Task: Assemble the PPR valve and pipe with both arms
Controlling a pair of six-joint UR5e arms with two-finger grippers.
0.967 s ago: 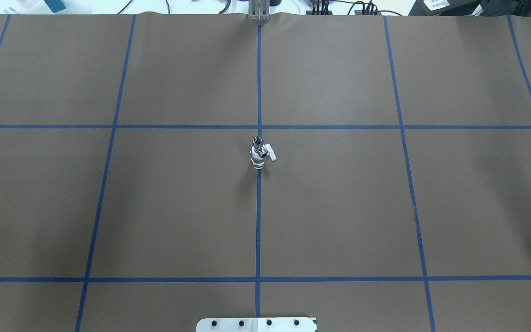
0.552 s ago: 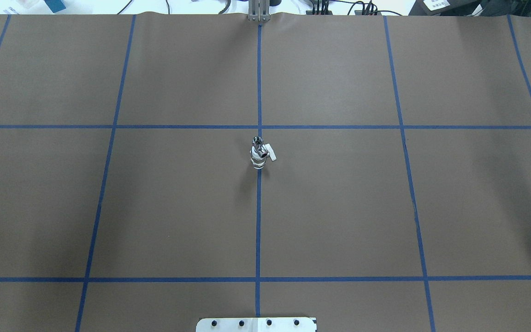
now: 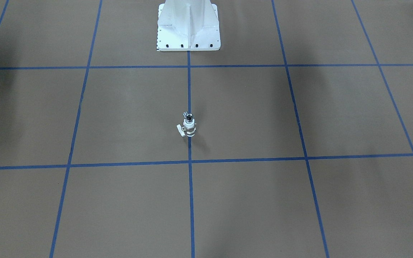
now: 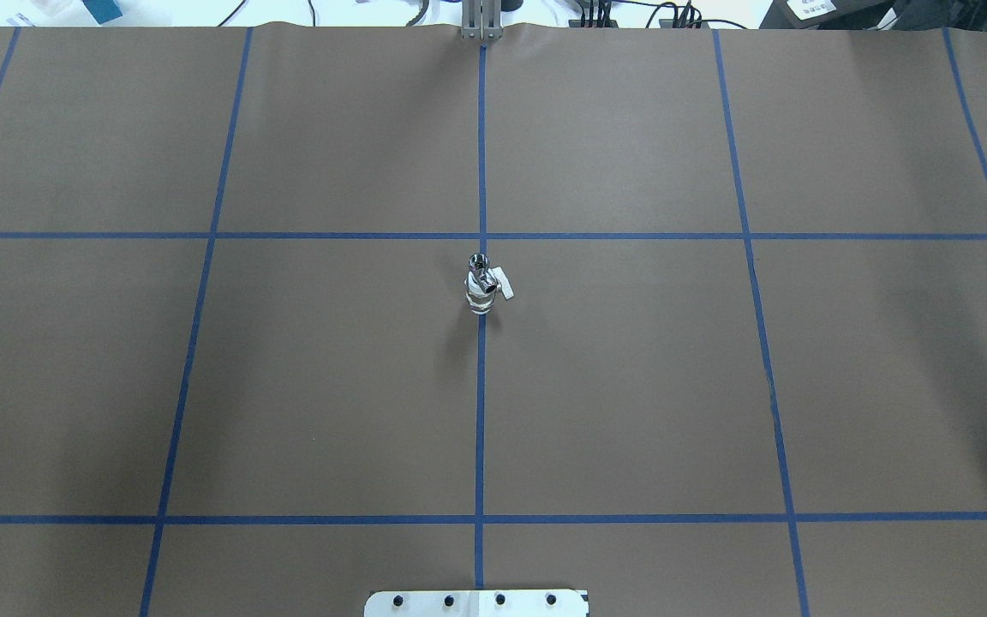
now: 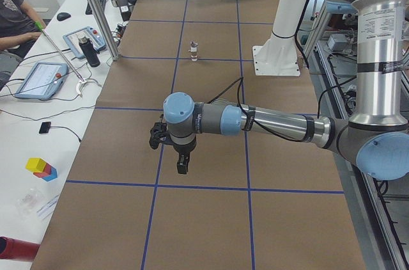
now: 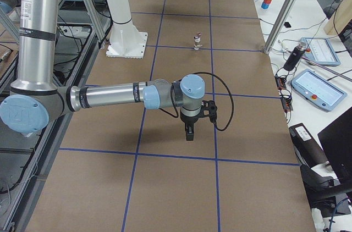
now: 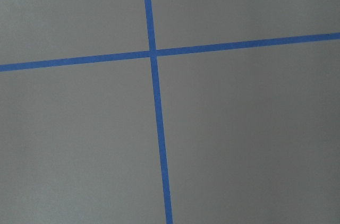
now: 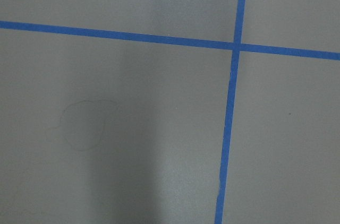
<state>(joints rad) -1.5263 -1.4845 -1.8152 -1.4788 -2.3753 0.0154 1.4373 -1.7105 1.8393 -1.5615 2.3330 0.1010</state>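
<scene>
The PPR valve (image 4: 482, 294) stands upright on the middle blue tape line, white-ended with a small white side lever. The silvery pipe (image 4: 478, 262) with a dark hollow end sits on top of it. Both also show in the front view, the valve (image 3: 189, 129) and the pipe (image 3: 189, 117), and small in the side views (image 5: 194, 50) (image 6: 197, 40). My left gripper (image 5: 182, 162) hangs over bare table far from them, seen only in the left side view. My right gripper (image 6: 190, 131) does the same in the right side view. I cannot tell whether either is open or shut.
The white robot pedestal (image 3: 188, 28) stands at the near table edge. Blue tape lines grid the brown table cover (image 4: 631, 386). Tablets (image 5: 39, 79), a bottle (image 5: 91, 52), metal posts (image 5: 96, 14) and a seated person (image 5: 16, 17) are along the far side.
</scene>
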